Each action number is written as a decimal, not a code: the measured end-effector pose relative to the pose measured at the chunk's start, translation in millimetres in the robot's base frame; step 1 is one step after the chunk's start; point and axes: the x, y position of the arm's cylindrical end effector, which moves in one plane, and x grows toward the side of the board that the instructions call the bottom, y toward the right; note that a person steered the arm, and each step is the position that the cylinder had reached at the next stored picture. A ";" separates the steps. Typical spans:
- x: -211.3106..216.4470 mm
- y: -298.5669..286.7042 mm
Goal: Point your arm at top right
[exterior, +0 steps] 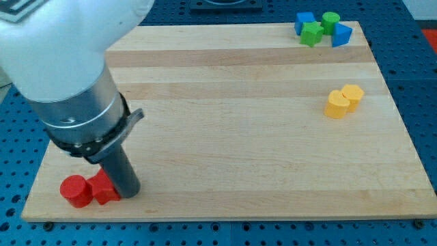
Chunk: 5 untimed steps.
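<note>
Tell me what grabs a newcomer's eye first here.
The big white and grey arm fills the view's left, my tip down beside two red blocks at the board's bottom left. At the view's top right sits a tight blue and green cluster, with two yellow blocks below it.

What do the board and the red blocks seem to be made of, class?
The board: likely wood, pale with lengthwise grain stripes and a matte finish. The red cylinder and the red block beside my tip: probably plastic or painted wood, uniformly coloured and smooth; the look leaves it open.
</note>
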 end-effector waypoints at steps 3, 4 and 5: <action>-1.3 -25.2; -14.2 -5.4; -46.2 73.1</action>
